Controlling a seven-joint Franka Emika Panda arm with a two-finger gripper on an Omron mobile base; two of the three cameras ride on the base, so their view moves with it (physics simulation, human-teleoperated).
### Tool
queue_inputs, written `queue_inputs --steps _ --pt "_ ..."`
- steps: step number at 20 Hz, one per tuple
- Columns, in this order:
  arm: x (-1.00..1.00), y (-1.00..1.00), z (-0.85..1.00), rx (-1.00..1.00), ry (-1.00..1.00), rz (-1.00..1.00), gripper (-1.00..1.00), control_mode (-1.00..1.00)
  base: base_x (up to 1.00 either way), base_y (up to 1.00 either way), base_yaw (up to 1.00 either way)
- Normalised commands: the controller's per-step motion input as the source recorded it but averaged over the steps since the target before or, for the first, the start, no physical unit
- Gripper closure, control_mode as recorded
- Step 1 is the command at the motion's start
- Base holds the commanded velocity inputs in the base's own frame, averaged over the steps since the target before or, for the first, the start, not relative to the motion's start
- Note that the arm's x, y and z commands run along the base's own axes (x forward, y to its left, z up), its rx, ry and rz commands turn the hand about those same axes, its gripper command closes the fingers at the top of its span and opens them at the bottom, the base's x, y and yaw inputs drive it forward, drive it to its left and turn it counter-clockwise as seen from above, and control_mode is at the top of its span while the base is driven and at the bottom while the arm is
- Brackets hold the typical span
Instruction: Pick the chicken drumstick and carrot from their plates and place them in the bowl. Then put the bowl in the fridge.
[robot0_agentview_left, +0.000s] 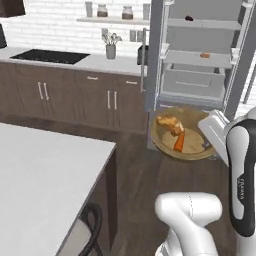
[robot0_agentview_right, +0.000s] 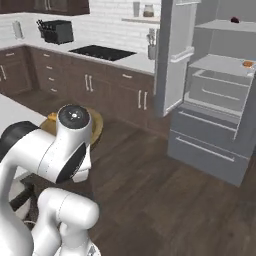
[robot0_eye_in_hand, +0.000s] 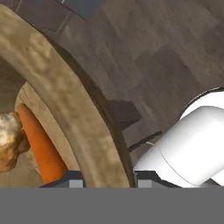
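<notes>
The wooden bowl (robot0_agentview_left: 192, 150) hangs above the dark floor in front of the open fridge (robot0_agentview_left: 200, 60), with my gripper (robot0_agentview_left: 206, 145) shut on its right rim. Inside it, the golden-brown chicken drumstick (robot0_agentview_left: 170, 124) lies next to the orange carrot (robot0_agentview_left: 179, 142). In the hand view the bowl's thick rim (robot0_eye_in_hand: 65, 100) runs between my fingertips (robot0_eye_in_hand: 75, 179), and the carrot (robot0_eye_in_hand: 41, 144) and drumstick (robot0_eye_in_hand: 8, 140) lie just inside it. From the right base view, part of the bowl (robot0_agentview_right: 96, 125) peeks out behind my arm, left of the fridge (robot0_agentview_right: 215, 100). The plates are out of view.
The fridge door (robot0_agentview_right: 172, 55) stands swung open to the left. A small orange item (robot0_agentview_left: 204, 55) and a dark one (robot0_agentview_left: 189, 18) sit on its shelves. A white island counter (robot0_agentview_left: 45, 170) and a chair (robot0_agentview_left: 90, 225) are at the near left; cabinets with a cooktop (robot0_agentview_left: 50, 56) line the back wall.
</notes>
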Motion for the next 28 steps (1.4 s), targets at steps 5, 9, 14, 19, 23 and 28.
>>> queue_inputs --steps 5,9,14,19,23,28 --pt "0.00 0.00 0.00 0.00 0.00 0.00 1.00 1.00 0.00 0.00 -1.00" --pt "0.00 0.00 0.00 0.00 0.00 0.00 1.00 1.00 0.83 0.29 -0.30" --pt "0.00 0.00 0.00 0.00 0.00 0.00 1.00 1.00 1.00 -0.02 0.25" --pt "0.00 0.00 0.00 0.00 0.00 0.00 1.00 1.00 1.00 -0.05 0.07" --pt "0.00 0.00 0.00 0.00 0.00 0.00 1.00 1.00 1.00 0.26 0.00" --pt "0.00 0.00 0.00 0.00 0.00 0.00 1.00 1.00 1.00 0.43 -0.05"
